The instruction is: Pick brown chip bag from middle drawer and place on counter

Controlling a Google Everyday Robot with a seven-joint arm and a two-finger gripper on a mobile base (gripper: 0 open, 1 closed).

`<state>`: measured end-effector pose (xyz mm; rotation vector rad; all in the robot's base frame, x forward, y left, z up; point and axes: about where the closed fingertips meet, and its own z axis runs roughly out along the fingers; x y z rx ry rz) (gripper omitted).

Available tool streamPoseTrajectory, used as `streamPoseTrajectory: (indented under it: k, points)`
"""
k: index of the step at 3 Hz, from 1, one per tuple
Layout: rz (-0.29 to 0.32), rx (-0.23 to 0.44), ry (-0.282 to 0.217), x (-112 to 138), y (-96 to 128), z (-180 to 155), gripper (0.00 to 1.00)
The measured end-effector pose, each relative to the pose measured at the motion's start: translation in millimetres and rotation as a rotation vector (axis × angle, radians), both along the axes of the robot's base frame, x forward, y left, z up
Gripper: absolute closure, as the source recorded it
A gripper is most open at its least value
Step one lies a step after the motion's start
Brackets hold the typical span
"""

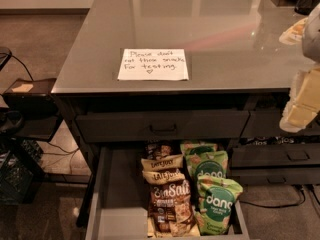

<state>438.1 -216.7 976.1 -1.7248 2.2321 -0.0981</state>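
Worktop (200, 29): glossy grey, with reflections, filling the upper centre of the frame.
Note (153, 64): white handwritten paper, flat on the worktop near its front edge, centre of the frame.
End effector (300, 114): pale cream, at the right edge of the frame, mid-height, overlapping the worktop's front right edge in the picture; well apart from the drawer contents; spread open.
Middle drawer (120, 194): pulled out, lower centre of the frame; pale-grey floor bare on its left half.
Brown chip bag (170, 204): inside the middle drawer, frontmost in the left row of bags, white "Sea Salt" lettering showing.
Late July bags (162, 168): tan-banded, directly behind the brown chip bag.
Dang bags (216, 201): green, in a row just right of the brown chip bag.
Upper drawer front (162, 125): dark, closed, between worktop edge and open drawer.
Crate (15, 176): black, on the floor, lower left of the frame.
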Motion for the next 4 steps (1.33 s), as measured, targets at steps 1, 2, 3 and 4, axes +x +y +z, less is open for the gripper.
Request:
streamPoseTrajectory:
  k: [1, 2, 3, 4]
  points:
    - [0.000, 0.000, 0.000, 0, 0, 0, 0.00]
    - [-0.002, 0.071, 0.012, -1, 6, -16, 0.00]
    - [-0.009, 0.182, 0.039, -7, 22, -50, 0.00]
    - [-0.005, 0.269, 0.066, -14, 46, -89, 0.00]
